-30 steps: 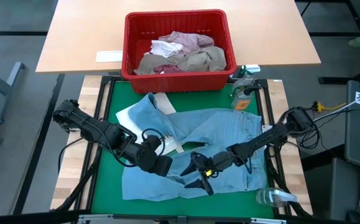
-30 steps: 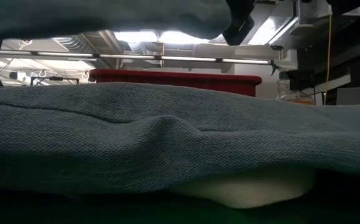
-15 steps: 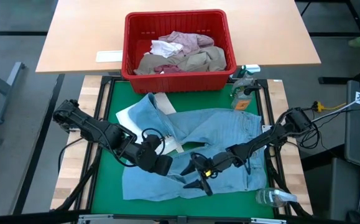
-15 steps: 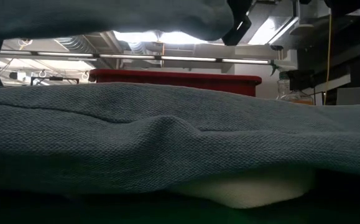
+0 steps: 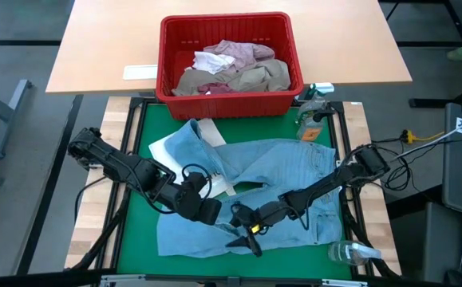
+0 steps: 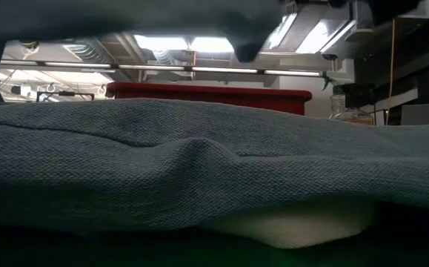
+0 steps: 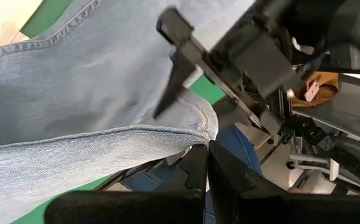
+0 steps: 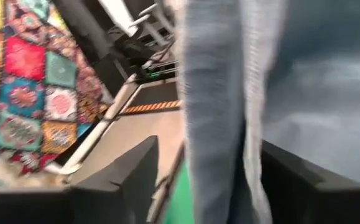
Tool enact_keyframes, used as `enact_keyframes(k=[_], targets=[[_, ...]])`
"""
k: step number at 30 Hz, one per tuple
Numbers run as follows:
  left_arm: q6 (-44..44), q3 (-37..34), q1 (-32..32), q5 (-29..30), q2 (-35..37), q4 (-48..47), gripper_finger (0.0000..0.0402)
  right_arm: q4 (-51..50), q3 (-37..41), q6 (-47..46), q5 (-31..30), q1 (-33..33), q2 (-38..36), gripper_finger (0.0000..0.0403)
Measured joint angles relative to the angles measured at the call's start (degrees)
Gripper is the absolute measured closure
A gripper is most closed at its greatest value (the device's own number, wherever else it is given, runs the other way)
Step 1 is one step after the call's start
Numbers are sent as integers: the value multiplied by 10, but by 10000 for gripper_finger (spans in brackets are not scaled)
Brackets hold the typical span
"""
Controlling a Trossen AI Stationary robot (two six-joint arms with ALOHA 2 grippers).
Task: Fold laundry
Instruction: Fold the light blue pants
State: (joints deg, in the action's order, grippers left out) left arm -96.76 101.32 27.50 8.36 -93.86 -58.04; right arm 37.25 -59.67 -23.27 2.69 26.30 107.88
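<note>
Pinching the jeans point(image 5: 282, 171) hem in my closed left gripper point(image 5: 215, 215), I find my right gripper point(image 5: 242, 237), open, straddles that same edge just beside it.

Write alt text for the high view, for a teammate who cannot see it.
Light blue denim jeans lie crumpled on a green table mat, with the left gripper shut on a fold and the right gripper open beside it. Behind stands a red plastic basket of clothes.
</note>
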Motion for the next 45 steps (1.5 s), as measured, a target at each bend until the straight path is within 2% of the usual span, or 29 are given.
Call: enact_keyframes(k=[3,7,9,14,17,21,28,32,39,45], targets=[[23,0,3,0,0,0,401,-43,-27,0,24,0,1,242],[79,0,5,0,0,-1,401,-97,-47,0,29,0,1,358],[111,0,7,0,0,-1,401,-108,-51,0,29,0,1,389],[140,0,12,0,0,-2,385,-123,-51,-53,34,0,1,378],[149,0,12,0,0,-7,365,-121,-51,-80,64,0,1,395],[188,0,12,1,0,-19,347,-139,-51,-119,98,0,-8,393],[255,0,12,0,0,-34,343,-274,-51,-153,119,3,-78,396],[275,0,12,6,0,-42,343,-381,-51,-157,94,15,-114,399],[304,-5,21,71,-3,-42,343,-562,-51,-179,25,43,-125,399],[275,-89,51,59,-4,-17,343,-633,-51,-185,-12,44,-125,395]])
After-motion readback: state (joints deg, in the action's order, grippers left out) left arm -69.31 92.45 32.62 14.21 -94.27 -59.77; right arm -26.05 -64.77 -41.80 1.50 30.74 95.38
